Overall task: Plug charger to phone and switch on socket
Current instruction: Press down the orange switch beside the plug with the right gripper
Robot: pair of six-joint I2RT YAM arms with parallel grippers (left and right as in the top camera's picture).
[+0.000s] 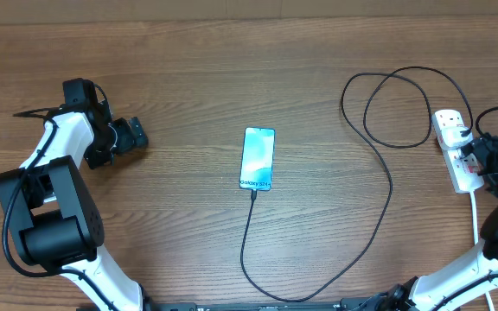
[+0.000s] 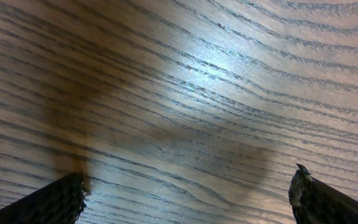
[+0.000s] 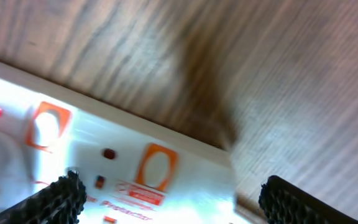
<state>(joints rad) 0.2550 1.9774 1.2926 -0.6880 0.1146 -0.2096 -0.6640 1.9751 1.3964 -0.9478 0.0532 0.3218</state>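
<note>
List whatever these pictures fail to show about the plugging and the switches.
1. Overhead: whether the charger tip is seated in the phone. The joint is too small to tell.
2. Overhead: part of the socket and its switches, covered by the right gripper.
3. Right wrist: the switch positions. The picture is blurred and its edge cuts the strip off.

The left arm (image 1: 59, 151) bends at far left, its left claw (image 1: 131, 136) pointing almost straight down, fingers (image 2: 48, 202) spread wide. The right arm (image 1: 491, 250) rises along the right edge; the right claw (image 1: 478, 160) faces downward, also parted.
</note>
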